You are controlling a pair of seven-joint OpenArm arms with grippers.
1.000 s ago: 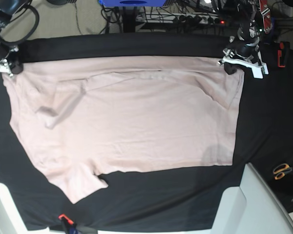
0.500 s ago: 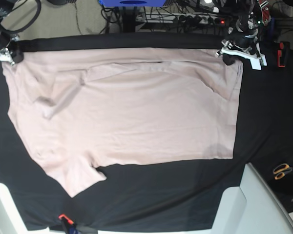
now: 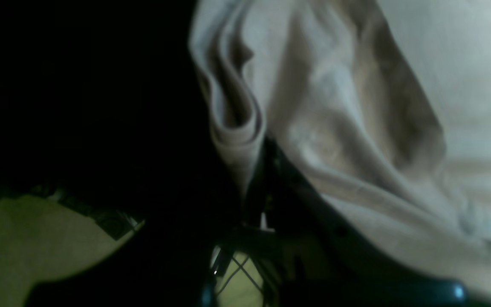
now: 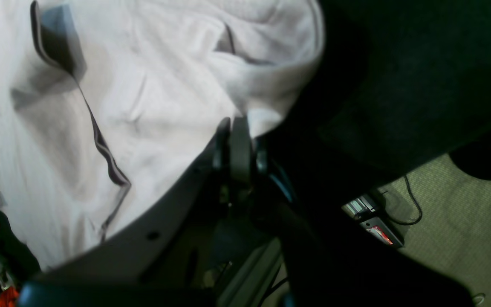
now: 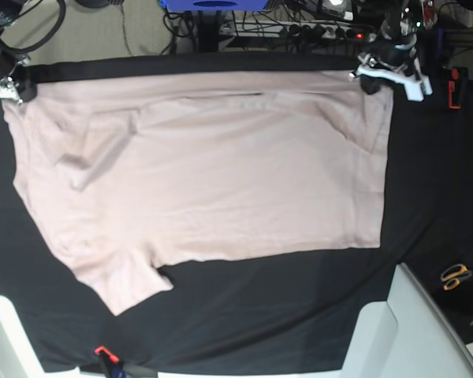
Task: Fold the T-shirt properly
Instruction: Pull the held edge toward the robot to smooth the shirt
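Pink cotton fills most of my base view: the T-shirt (image 5: 213,169) lies spread on the black table cover (image 5: 299,307), and over the last second its far edge has slid toward the back of the table, with the whole cloth drawn flatter. I read that as the stretch-and-straighten step before the first fold, not a fold yet.

My left gripper (image 5: 372,79) sits at the far corner on the base view's right, jaws closed on a bunched hem that drapes just ahead of the fingertips in its wrist view (image 3: 245,140). My right gripper (image 5: 14,85) holds the opposite far corner, pinched shut on a small tuck of fabric (image 4: 262,117) (the sleeve hangs off to its side). Both arms reach low and outstretched over the back edge, wrists level with the cloth. One sleeve (image 5: 130,287) trails nearest me, well apart from either tool.
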